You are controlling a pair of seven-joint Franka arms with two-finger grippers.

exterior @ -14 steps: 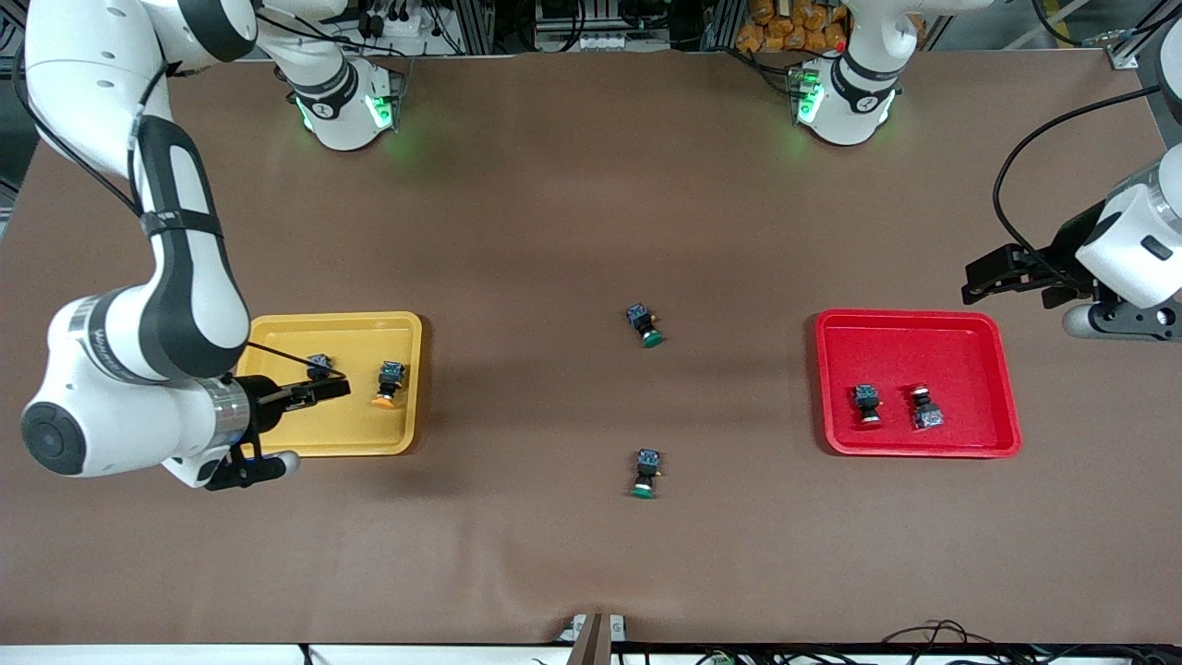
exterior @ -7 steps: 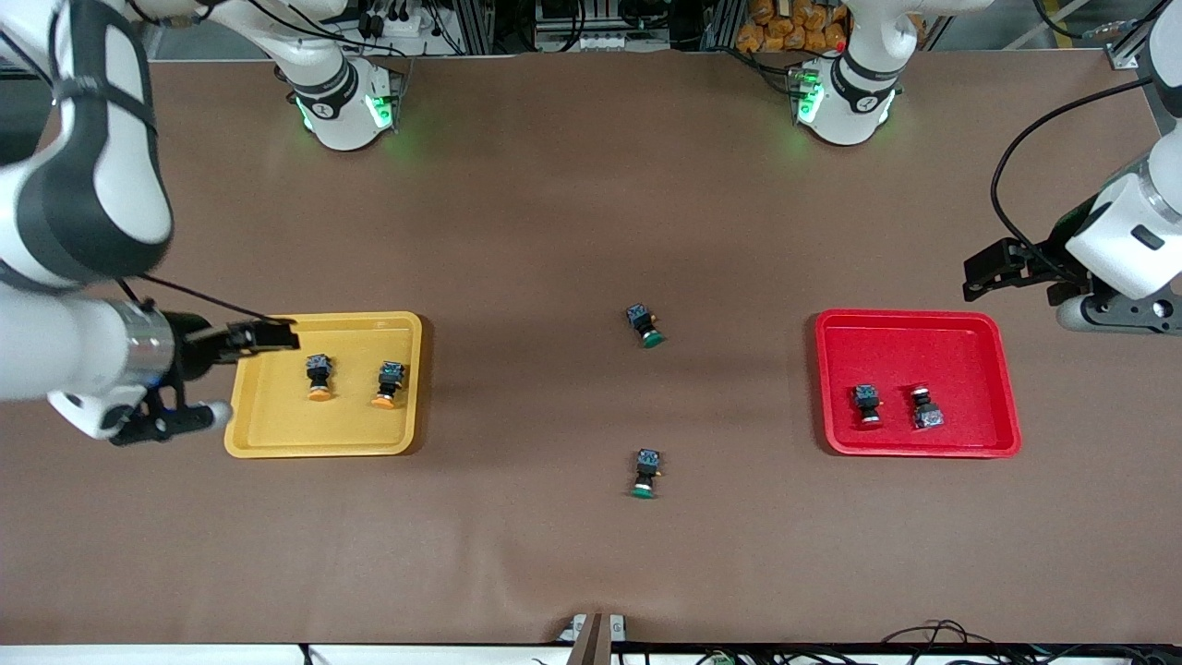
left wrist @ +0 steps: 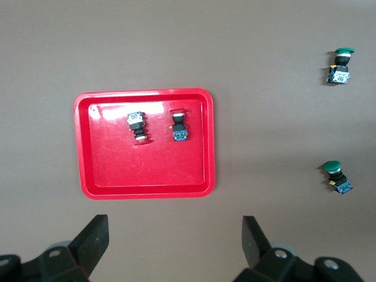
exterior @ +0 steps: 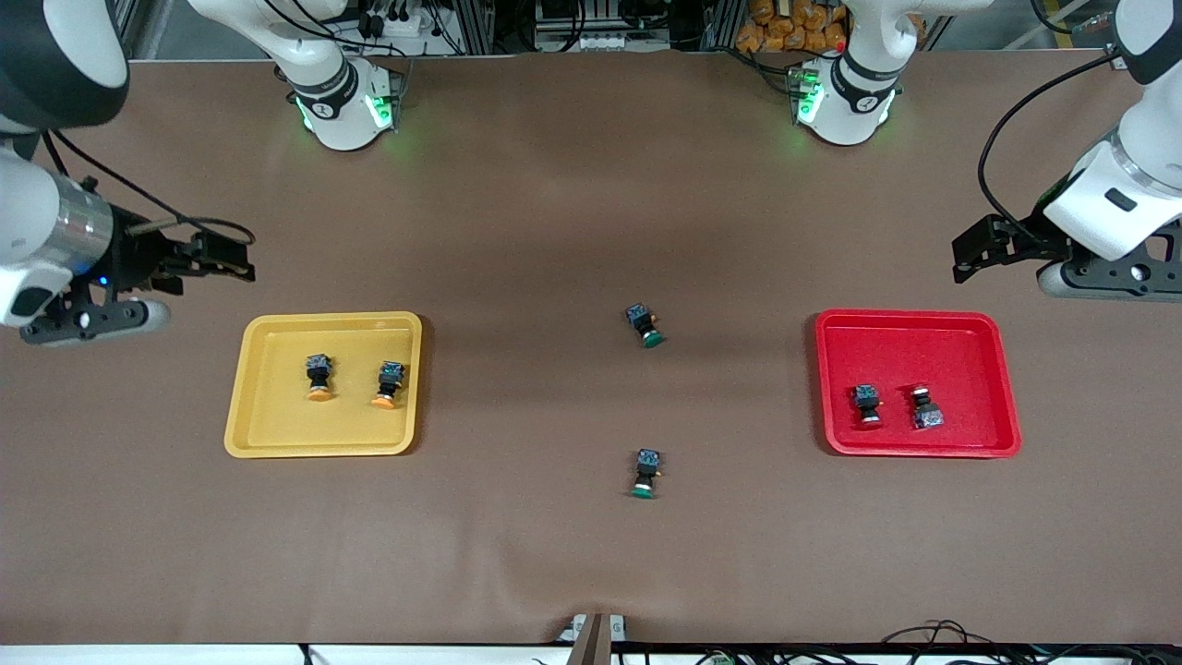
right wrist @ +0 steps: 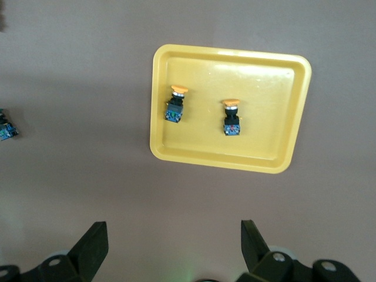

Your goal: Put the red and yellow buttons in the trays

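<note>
The yellow tray (exterior: 268, 443) holds two orange-yellow buttons (exterior: 319, 377) (exterior: 389, 383); they also show in the right wrist view (right wrist: 175, 106) (right wrist: 231, 118) in the yellow tray (right wrist: 282, 117). The red tray (exterior: 923, 328) holds two red buttons (exterior: 866, 405) (exterior: 924, 408), also in the left wrist view (left wrist: 136, 125) (left wrist: 178, 127) in the red tray (left wrist: 117, 170). My right gripper (exterior: 226, 257) is open and empty, raised over bare table beside the yellow tray. My left gripper (exterior: 970, 251) is open and empty, raised over bare table beside the red tray.
Two green-capped switches lie mid-table, one (exterior: 645, 325) farther from the front camera, one (exterior: 646, 472) nearer. They also show in the left wrist view (left wrist: 339, 64) (left wrist: 337, 175). The arm bases stand along the table's back edge.
My right gripper has drawn up and away from the yellow tray, uncovering the second orange-yellow button in it. My left gripper has shifted slightly.
</note>
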